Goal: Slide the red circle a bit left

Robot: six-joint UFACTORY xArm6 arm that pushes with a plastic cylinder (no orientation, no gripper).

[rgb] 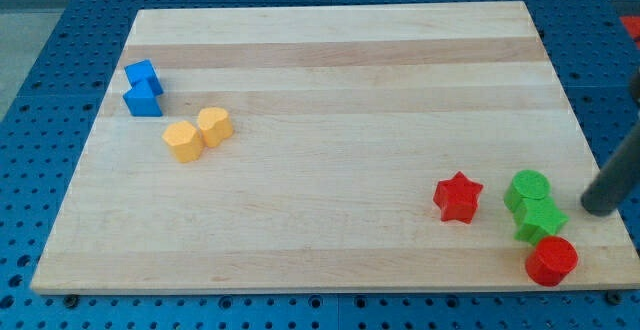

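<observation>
Camera view: red circle [552,261] is sitting at the surface's [330,220] bottom-right corner, touching the green pair above it; round, so no long axis or heading.

My tip [598,206] is sitting just right of the greens, up-right of the circle.

No jaws, just a rod.

Counts:
- 2 blue [143,89]
- 2 yellow [197,134]
- 2 green [533,204]
- 1 red star [458,197]
- 1 red circle

Wooden board [330,70]: fills most of the frame.
Upper left: two blue blocks [143,88], touching, one above the other.
Just right and below: yellow hexagon [182,141] touching yellow heart [215,126].
Lower right: red star [458,197]; right of it, green circle [527,187] touching green block [539,219]; red circle [552,261] lowest.
My tip [598,208]: right of both green pieces, near the board's right edge.
</observation>
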